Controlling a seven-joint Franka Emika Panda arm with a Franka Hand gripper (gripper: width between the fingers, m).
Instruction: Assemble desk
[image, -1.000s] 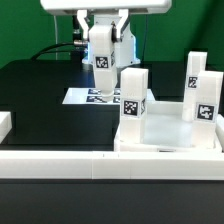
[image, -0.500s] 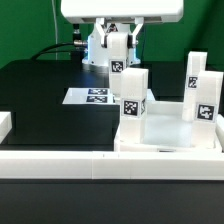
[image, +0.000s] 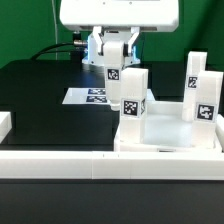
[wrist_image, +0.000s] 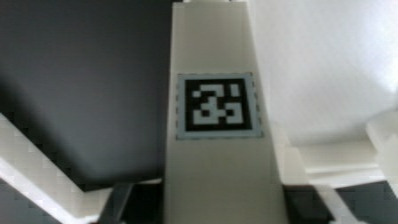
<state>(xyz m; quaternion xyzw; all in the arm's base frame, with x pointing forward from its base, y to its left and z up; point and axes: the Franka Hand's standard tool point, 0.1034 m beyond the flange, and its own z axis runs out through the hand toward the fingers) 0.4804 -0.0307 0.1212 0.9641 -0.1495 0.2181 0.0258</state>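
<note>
The claw (image: 113, 56) is closed on a square white plastic leg (image: 113, 72), pinching its upper part between two smooth white fingers. The leg hangs upright below the claw, clear of the table. A black-and-white square tag sits on the leg's flat face. In the wrist view the same leg (wrist_image: 217, 50) runs as a long matte, straight-edged bar, with its tag (wrist_image: 217, 103) printed sharply on it.

Below the claw, and toward the exterior view's right of it, lies the desk top (image: 165, 138). It is a broad white rectangular tray with low walls, resting on the matte black table (image: 40, 90). Three more square tagged legs stand upright in its corners. The nearest leg (image: 133, 95) rises just beside the lower end of the held leg. Whether the two touch cannot be told, as depth is unclear. The other two legs (image: 195, 68) (image: 207, 105) stand farther to the exterior view's right of the claw.

Beneath the claw, flat on the table, lies the thin white marker board (image: 88, 97) with its printed tags. Well below the claw in the exterior view, closest to that camera, a long low white rail (image: 100, 168) with a smooth, blocky profile runs across the table.
</note>
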